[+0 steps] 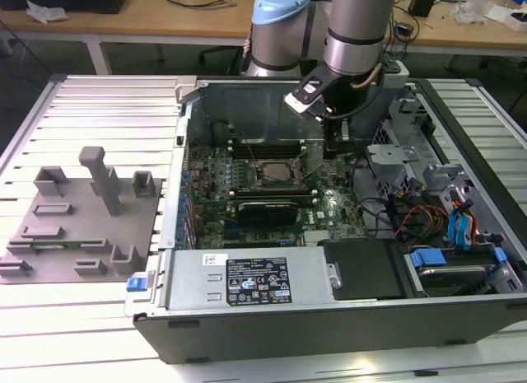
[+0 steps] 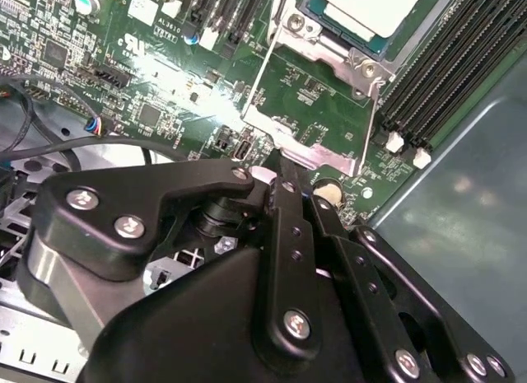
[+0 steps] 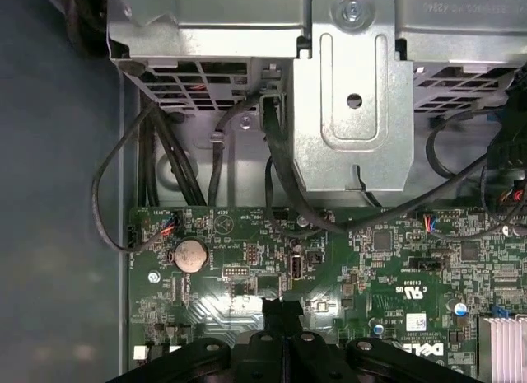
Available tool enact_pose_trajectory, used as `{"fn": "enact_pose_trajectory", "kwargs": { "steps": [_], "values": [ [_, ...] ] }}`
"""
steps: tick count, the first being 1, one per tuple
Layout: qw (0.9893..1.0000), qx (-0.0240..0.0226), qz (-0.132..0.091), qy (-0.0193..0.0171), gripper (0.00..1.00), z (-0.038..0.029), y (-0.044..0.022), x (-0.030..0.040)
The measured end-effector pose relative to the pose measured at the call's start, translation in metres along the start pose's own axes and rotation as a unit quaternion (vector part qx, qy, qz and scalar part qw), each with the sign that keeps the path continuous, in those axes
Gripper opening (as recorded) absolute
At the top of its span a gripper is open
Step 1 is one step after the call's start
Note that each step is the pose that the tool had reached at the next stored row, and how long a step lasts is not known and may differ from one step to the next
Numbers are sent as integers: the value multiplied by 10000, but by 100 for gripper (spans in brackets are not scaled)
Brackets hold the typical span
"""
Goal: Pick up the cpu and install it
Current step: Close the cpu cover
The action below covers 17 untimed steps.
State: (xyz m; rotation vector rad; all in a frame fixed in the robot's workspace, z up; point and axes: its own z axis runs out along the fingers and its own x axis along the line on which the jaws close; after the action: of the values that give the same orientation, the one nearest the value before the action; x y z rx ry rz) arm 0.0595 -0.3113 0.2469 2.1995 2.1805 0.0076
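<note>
Hovering low over the motherboard (image 2: 165,70), the hand (image 2: 276,167) is pinched narrow and empty. The cpu (image 2: 372,8) sits in its socket (image 2: 359,63) nearby, off toward the exterior view's left

On table (image 1: 82,317), tray (image 1: 49,235) at the exterior view's left of open case (image 1: 329,325). In case, motherboard (image 1: 329,206); in its socket (image 1: 268,170), cpu (image 2: 366,6); above board, at the exterior view's right of socket, gripper (image 1: 331,148).
</note>
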Motion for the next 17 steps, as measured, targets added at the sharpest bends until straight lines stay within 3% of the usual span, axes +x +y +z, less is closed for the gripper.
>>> {"fn": "enact_pose_trajectory", "kwargs": {
  "steps": [3,9,17],
  "values": [
    [10000,0,0,0,11,0,-1,0],
    [10000,-23,1,1,11,-11,-118,15],
    [9999,-103,4,1,11,-30,-363,55]
  ]
}}
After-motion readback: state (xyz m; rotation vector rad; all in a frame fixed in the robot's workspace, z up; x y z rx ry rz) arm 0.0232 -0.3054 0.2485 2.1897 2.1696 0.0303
